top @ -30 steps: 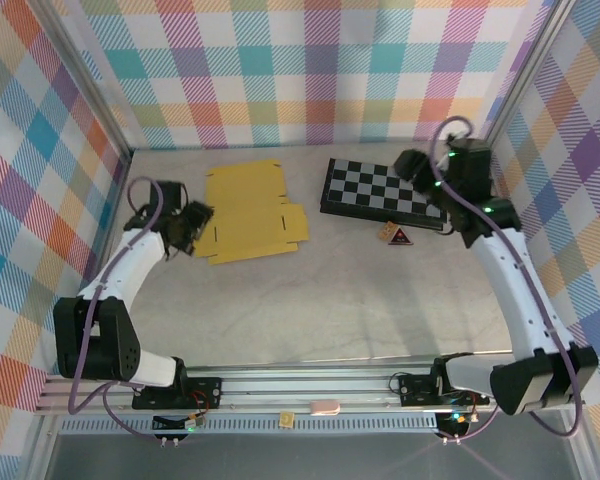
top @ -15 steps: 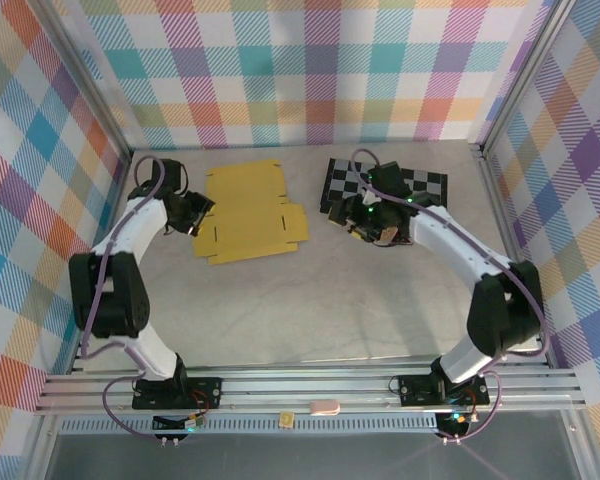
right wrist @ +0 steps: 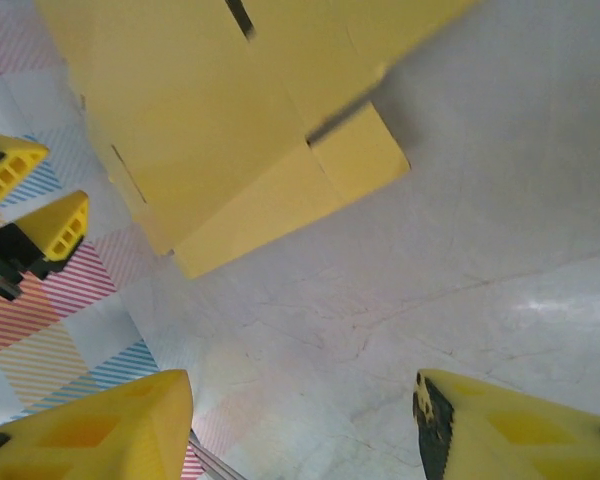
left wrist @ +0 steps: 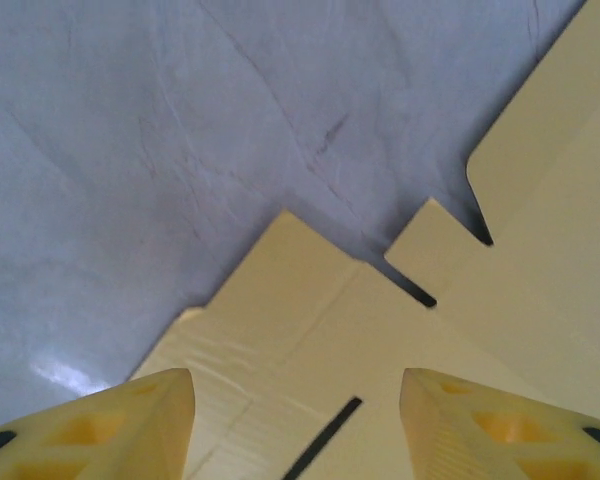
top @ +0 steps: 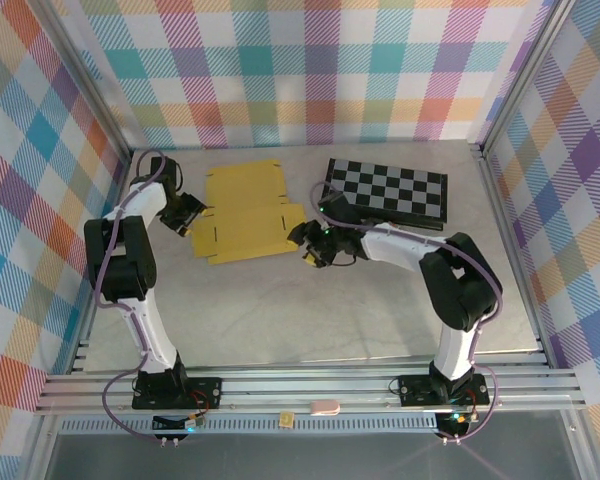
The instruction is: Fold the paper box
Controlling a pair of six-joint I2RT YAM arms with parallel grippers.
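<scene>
Pale grey desk (top: 310, 300), 3 plaid walls (top: 310, 70). 1 flat paper box (top: 245, 210); 1 checkered board (top: 390, 190). Left claw (top: 188, 213), right claw (top: 305, 240): both open, empty.

Bright even light, slightly blurred close-ups

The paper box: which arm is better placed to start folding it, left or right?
Probably left. The left gripper, open, stands over the edge of the paper box, with cardboard between its fingers. The right gripper, also open, is over bare table, off the cardboard.
</scene>
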